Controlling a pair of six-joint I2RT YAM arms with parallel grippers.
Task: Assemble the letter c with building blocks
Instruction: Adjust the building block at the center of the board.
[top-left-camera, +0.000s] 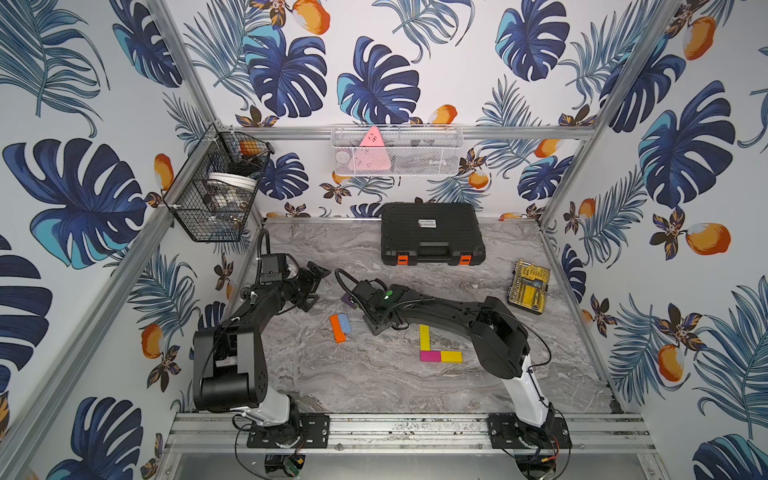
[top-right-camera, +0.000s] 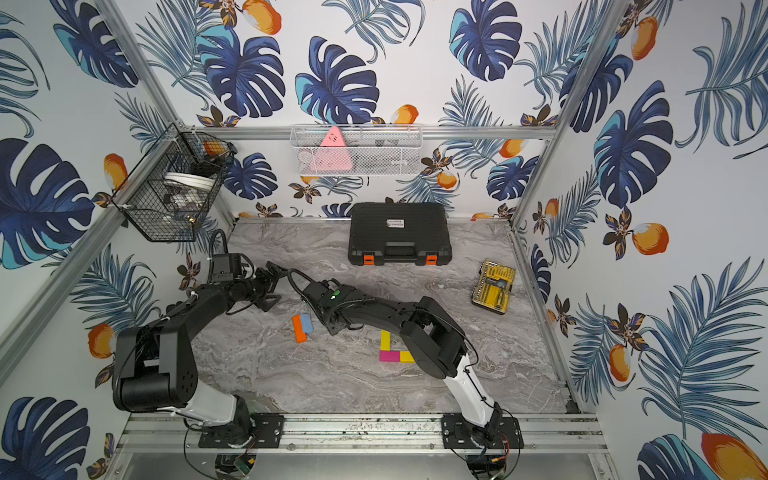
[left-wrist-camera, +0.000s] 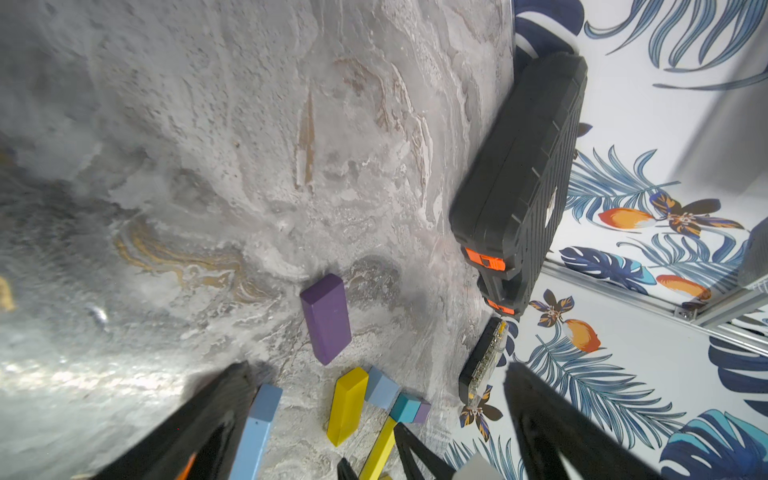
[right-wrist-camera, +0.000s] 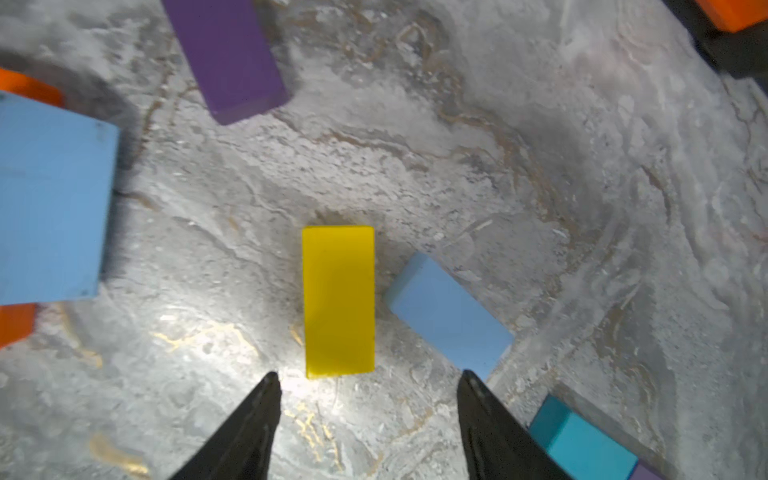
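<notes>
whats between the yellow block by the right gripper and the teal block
A light blue block lies flat between the yellow block and the teal block; the right wrist view shows it.

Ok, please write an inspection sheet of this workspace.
Surface: grey marbled tabletop.
Job's things: long yellow block, magenta block and short yellow block form an L; orange block and light blue block touch; purple block and loose yellow block lie apart; teal block touches the long yellow block and a second purple block.
Clutter: black tool case shut at the back; drill-bit case at the right side.
End effectors: left end effector open, empty; right end effector open, empty, near the loose yellow block.
Cables: black cable loops at both wrists; none seen snagged.
Surroundings: black wire basket and white mesh basket on leaf-patterned walls.
</notes>
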